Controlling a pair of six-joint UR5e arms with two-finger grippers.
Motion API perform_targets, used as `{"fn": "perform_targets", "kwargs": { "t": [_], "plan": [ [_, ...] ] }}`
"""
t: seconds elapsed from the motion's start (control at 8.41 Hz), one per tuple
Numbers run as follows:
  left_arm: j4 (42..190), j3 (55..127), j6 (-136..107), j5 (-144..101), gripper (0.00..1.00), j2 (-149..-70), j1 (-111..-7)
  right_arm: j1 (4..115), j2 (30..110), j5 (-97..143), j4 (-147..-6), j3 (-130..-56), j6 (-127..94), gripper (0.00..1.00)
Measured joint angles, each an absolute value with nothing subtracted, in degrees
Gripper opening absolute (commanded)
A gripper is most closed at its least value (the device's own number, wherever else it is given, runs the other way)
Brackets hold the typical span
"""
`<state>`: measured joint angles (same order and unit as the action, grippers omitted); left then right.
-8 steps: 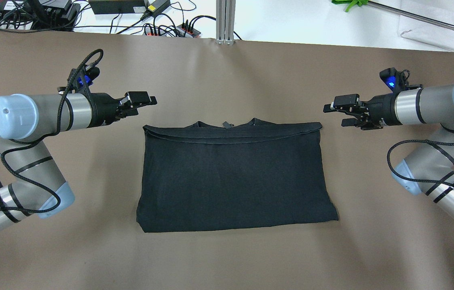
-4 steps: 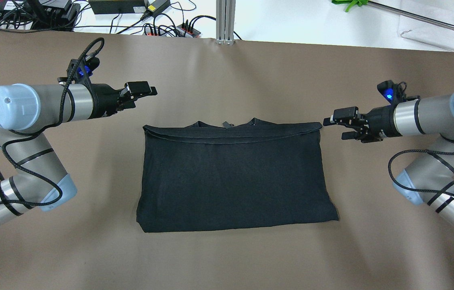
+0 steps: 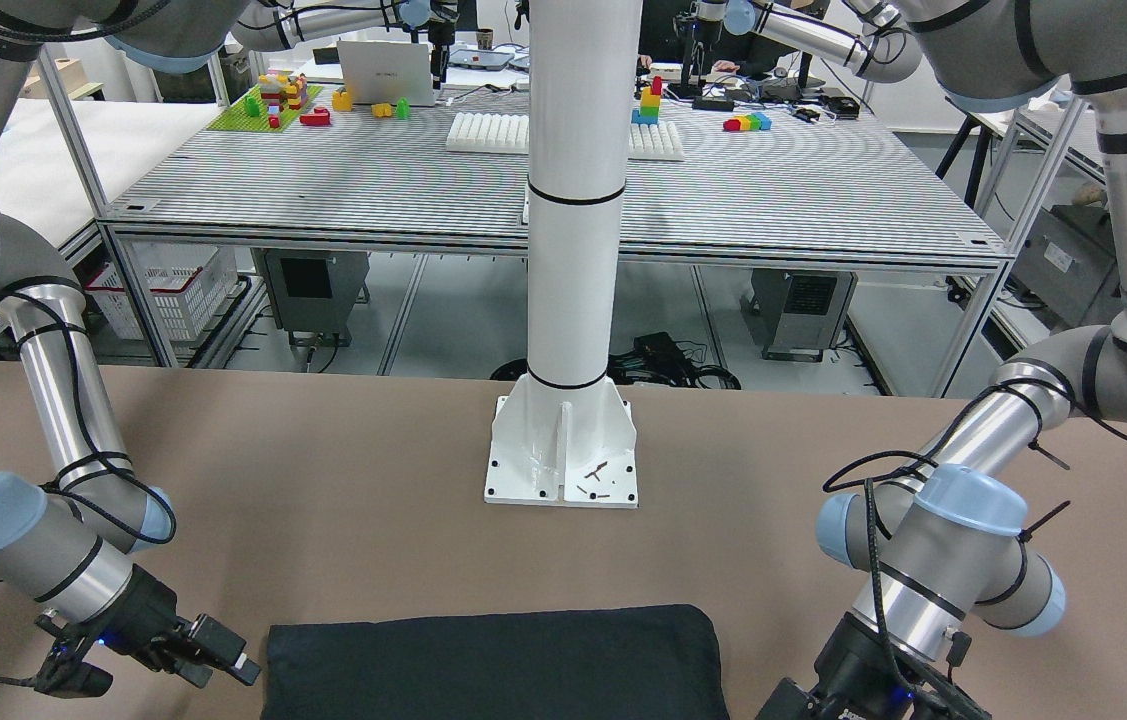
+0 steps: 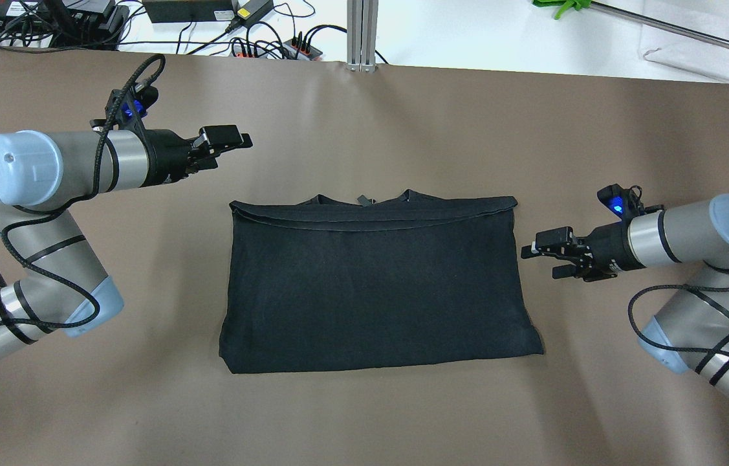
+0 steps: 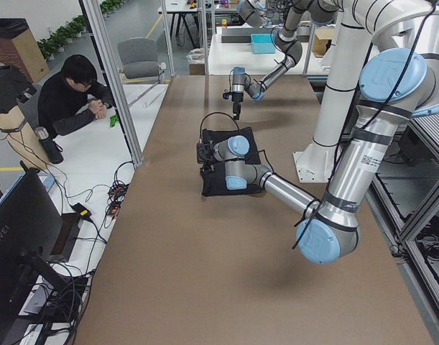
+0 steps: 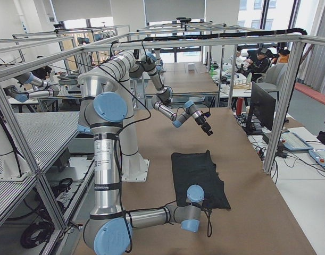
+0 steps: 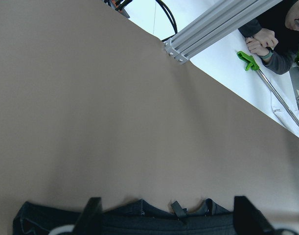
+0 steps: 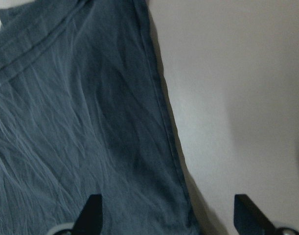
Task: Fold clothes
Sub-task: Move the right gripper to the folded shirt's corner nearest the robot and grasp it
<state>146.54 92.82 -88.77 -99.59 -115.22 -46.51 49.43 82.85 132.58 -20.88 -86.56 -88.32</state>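
Garment (image 4: pixel 370 285), plain black, is laid flat at the centre of the brown-covered table (image 4: pixel 364 421). It is folded to a rough rectangle, slightly wider along the near (robot-side) edge than along the far one. Neckline is seen at the far edge, with a hemmed band folded across just near of it.

Right gripper (image 4: pixel 537 262) is held tilted steeply down just beside the garment's right edge, about midway along it. Tips are pointed at the cloth, with a thin strip of table visible between. Jaws are spread and empty. In the right wrist view the hemmed edge is seen between the two fingertips (image 8: pixel 93 215). Height over the table is about a hand's breadth.

Left gripper (image 4: pixel 231 147) is set beyond the garment's far-left corner, clear of the cloth, pointed right. Jaws are likewise parted and empty. In the left wrist view bare table and the neckline are seen past the fingertips (image 7: pixel 93 218).

White pole's base plate (image 3: pixel 563 450) is fixed on the near side of the table, apart from the garment. Aluminium post (image 4: pixel 362 32) and cables (image 4: pixel 261 39) are seen past the far edge. Person (image 5: pixel 72 97) is seated beyond that edge, at a white bench.
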Motion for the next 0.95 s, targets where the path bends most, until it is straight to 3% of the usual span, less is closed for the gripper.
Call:
{"fn": "perform_targets", "kwargs": {
  "t": [0.36,0.71,0.83,0.95],
  "plan": [
    [146.6,93.1,-88.8,-99.5,0.94,-115.3,-46.5,45.1,87.8,131.8,-20.8,-91.3,-88.2,0.94],
    [146.6,93.2,-88.8,-99.1,0.94,-115.6,-46.3,40.5,88.6,127.1,-20.8,-91.5,-88.0,0.93],
    [146.6,93.1,-88.8,-99.1,0.94,-115.6,-46.3,39.3,88.7,125.5,-20.8,-91.5,-87.9,0.88],
    [146.6,93.0,-88.8,-99.1,0.94,-115.7,-46.2,38.7,88.8,124.6,-20.8,-91.5,-87.8,0.66]
  ]
}}
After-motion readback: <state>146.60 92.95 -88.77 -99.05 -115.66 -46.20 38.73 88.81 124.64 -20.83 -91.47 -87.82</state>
